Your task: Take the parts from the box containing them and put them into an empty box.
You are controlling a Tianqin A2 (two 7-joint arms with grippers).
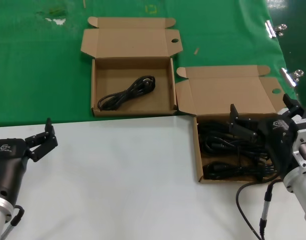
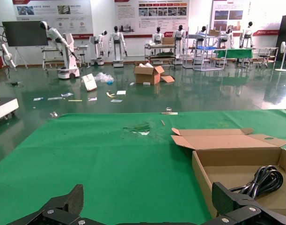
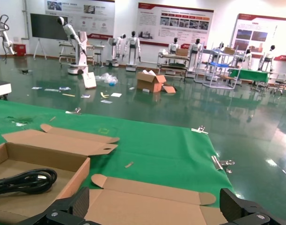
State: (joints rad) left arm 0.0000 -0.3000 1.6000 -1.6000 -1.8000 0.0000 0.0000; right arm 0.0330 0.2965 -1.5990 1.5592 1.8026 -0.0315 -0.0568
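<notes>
With fingers spread, the right gripper (image 1: 265, 117) hangs over the tangled black cords (image 1: 228, 155) in the full brown carton (image 1: 197, 160) at the table's right edge, seemingly ready to grasp one for the far carton (image 1: 94, 87) holding a single cord bundle (image 1: 126, 93), while the left gripper (image 1: 41, 140), also spread, waits near the left edge.

Cartons (image 1: 132, 75): no print or label that I can read on either.
My left arm housing (image 1: 5, 147): a small white logo mark, not legible.
My right arm housing (image 1: 283, 123): a small white mark, not legible.
Wall posters (image 2: 150, 10): red-headed display boards with text, too small for me to read.
Green cloth (image 1: 42, 75): no markings that I can read.
</notes>
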